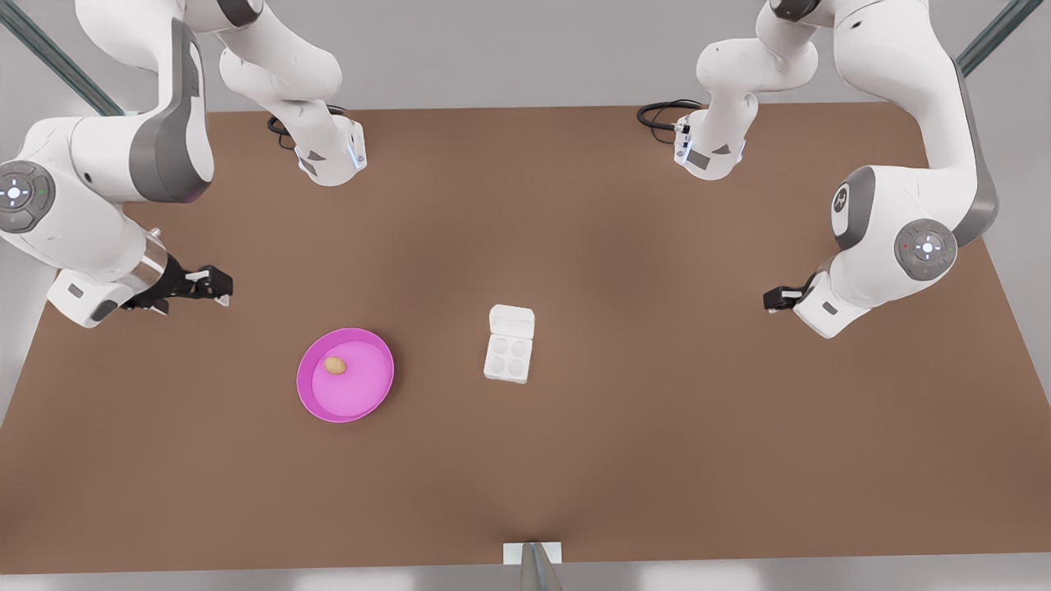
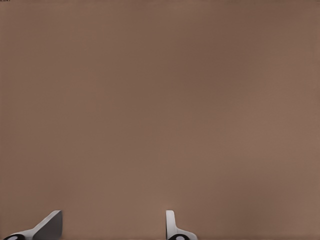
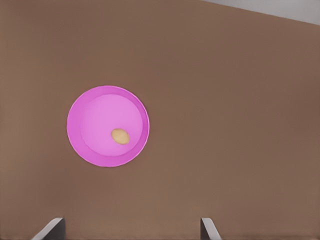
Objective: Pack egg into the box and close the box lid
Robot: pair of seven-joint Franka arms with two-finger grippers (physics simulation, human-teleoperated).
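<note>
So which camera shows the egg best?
The right wrist view: the egg lies large and unblocked in the pink dish. The front view shows it smaller, in the same dish. The left wrist view faces the table.

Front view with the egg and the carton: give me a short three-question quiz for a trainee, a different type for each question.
1. True or false: the egg already sits in a cup of the box.
2. Multiple choice: the box lid is A) open, beside the four cups; B) shut over the cups; C) held by a gripper.
3. Short answer: which is nearer the pink dish, the right gripper or the left gripper?

Key
1. False: it lies in the pink dish.
2. A.
3. The right gripper, open at the front view's left; the left gripper waits, open, at the front view's right.
</note>
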